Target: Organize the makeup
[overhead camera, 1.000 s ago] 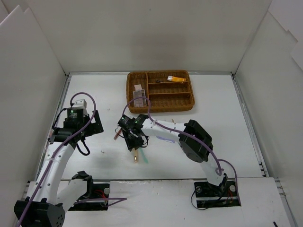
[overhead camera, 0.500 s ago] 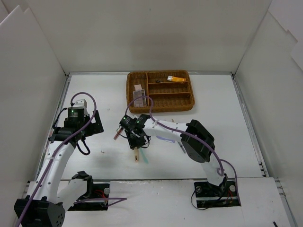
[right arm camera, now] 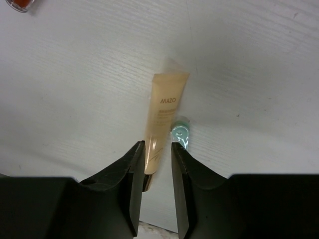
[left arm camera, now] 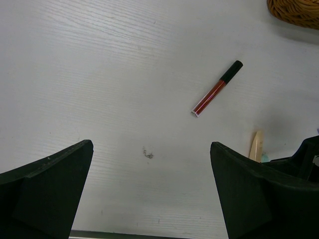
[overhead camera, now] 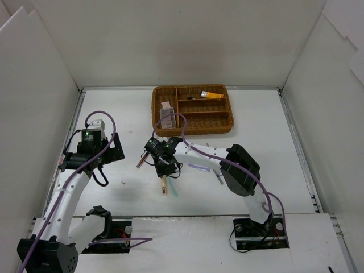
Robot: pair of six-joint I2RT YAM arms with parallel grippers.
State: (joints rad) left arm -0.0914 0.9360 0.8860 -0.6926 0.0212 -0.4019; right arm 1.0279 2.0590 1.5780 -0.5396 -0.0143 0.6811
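Top external view told us the sorting was underway but not near done. The wicker tray [overhead camera: 199, 132] sat at the middle of the far edge of the bench [overhead camera: 273, 159]. It held only a few pieces: an orange tube [overhead camera: 211, 94] in a back compartment, some brownish palettes [overhead camera: 166, 115] in the left one, and a small dark item we could not name. The other compartments looked bare.

Several pieces were left out on the bench. We saw a red lip gloss [left arm camera: 217, 88] lying alone toward the left edge, and a beige tube [right arm camera: 162, 124] about midway between the tray and the near edge. A mint tool [right arm camera: 180, 130] lay just beside the beige tube on its right. Some thin pieces lay half hidden under the right arm, and we could not identify them. We judged that most of the work remained.

The left pincer [left arm camera: 152, 144] was spread fully and held nothing. It hung above bare bench, with the lip gloss ahead of it and well apart.

The right pincer [right arm camera: 157, 145] stood low over the beige tube with its jaws drawn narrow, one on each side of the tube's lower end. The tube lay flat on the bench, pointing away from the wrist. Whether the fingers [right arm camera: 133, 169] were already pressing its sides we could not tell. The mint tool lay just outside the right finger.
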